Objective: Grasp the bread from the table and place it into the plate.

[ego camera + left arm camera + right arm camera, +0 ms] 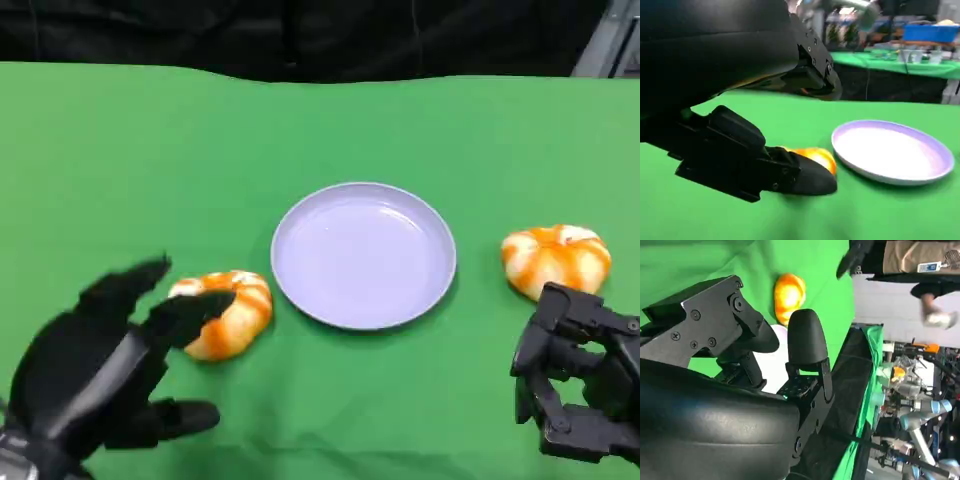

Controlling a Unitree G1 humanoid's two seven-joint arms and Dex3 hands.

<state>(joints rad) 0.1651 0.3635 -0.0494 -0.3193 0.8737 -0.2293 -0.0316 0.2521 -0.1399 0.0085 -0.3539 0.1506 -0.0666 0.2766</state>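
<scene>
This is a robotics lab. The worktop (200, 140) wears a green cloth against a black backdrop (300, 35). Behind it stands another green table (900, 67) with a blue bin (932, 32), and a grey-and-blue robot arm (922, 427) stands amid cluttered equipment.

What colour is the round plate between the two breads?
Pale lavender round plate, clearest in the head view.
</scene>
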